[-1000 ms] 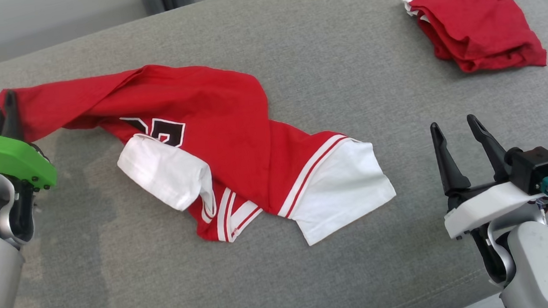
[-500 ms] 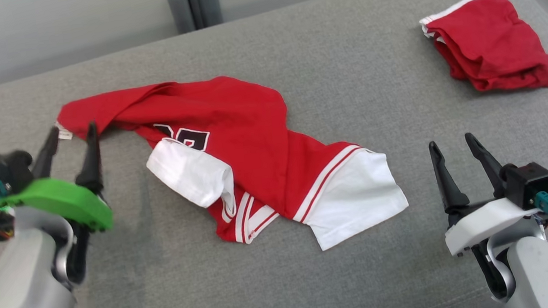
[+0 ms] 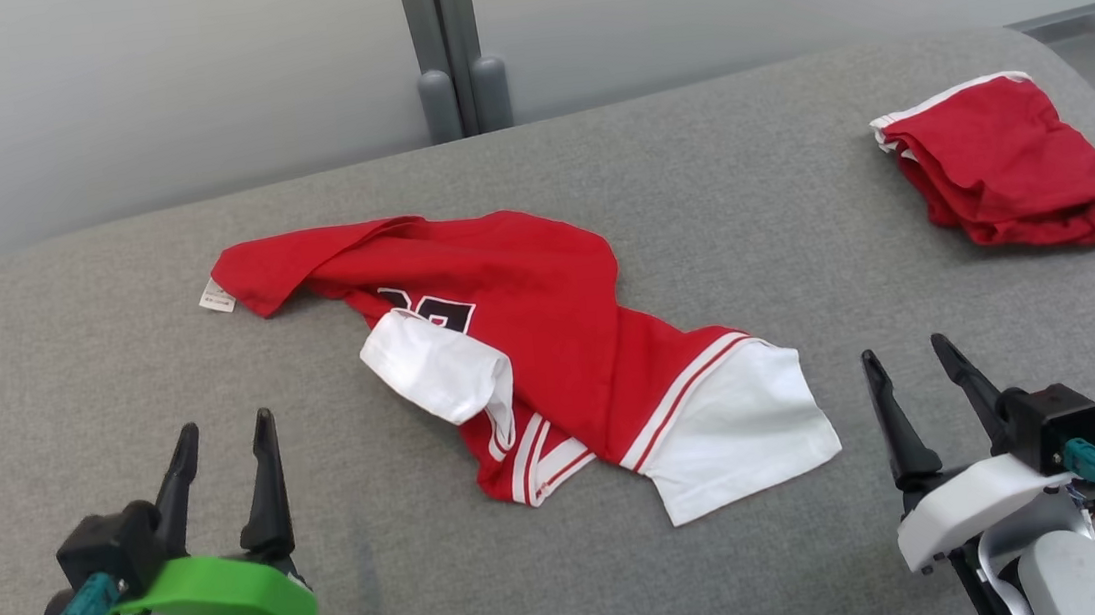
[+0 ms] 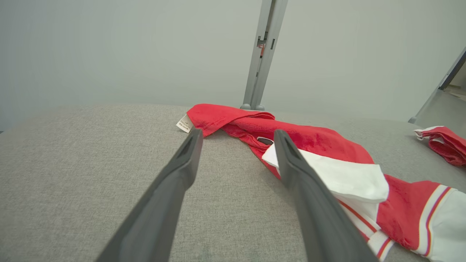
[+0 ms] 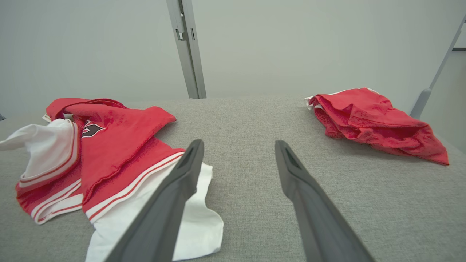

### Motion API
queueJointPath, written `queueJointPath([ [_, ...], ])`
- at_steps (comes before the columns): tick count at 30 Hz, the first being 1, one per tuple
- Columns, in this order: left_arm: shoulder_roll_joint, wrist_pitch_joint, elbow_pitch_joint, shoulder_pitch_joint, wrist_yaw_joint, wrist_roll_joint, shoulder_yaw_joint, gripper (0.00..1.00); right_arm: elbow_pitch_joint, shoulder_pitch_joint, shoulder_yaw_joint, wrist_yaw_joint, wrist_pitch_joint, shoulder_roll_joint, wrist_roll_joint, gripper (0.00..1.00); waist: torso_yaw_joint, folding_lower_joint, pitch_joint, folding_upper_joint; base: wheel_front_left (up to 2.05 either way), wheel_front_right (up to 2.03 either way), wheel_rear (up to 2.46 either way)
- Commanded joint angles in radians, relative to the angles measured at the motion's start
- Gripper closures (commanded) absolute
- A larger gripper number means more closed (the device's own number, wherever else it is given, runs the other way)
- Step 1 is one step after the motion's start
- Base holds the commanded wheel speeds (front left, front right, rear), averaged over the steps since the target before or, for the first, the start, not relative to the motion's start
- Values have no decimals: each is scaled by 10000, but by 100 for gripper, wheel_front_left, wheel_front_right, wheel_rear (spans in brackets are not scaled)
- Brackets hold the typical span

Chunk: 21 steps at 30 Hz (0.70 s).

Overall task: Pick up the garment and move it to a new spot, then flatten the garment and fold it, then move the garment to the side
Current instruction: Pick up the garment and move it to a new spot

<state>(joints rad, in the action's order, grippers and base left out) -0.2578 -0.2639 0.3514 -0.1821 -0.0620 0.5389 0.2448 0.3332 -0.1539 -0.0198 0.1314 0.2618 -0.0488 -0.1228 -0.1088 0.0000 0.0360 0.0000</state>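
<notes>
A crumpled red jersey with white sleeves and striped trim lies mid-surface on the grey cushion; a white tag sticks out at its far-left corner. It shows in the left wrist view as the jersey ahead and right, and in the right wrist view as the jersey to the left. My left gripper stands open and empty at the lower left, well short of the cloth. At the lower right my right gripper is open and empty, just right of the white sleeve.
A second red garment lies bunched at the cushion's far right, also the red garment in the right wrist view. A grey post rises behind the cushion against a pale wall. A wheeled frame stands at the far right edge.
My left gripper let go of the jersey's left corner, opened and drew back to the lower left. The jersey dropped flat. The head camera tilted up, shifting the whole picture down.
</notes>
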Motion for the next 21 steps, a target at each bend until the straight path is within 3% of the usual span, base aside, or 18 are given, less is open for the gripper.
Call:
queueJointPath([
  [1,186,-2,-212,401,50,-234,-287,0,17,194,23,-16,44,-34,24,0,126,0,-224,0,0,0,0],
  [11,1626,-1,-1376,2309,-273,-1349,-1921,0,69,690,126,-16,44,-34,-178,0,80,0,-396,0,0,0,0],
  [21,1997,-3,-1476,2803,-525,-1898,-2199,0,210,787,309,-16,44,-32,-333,0,52,0,-436,0,0,0,0],
])
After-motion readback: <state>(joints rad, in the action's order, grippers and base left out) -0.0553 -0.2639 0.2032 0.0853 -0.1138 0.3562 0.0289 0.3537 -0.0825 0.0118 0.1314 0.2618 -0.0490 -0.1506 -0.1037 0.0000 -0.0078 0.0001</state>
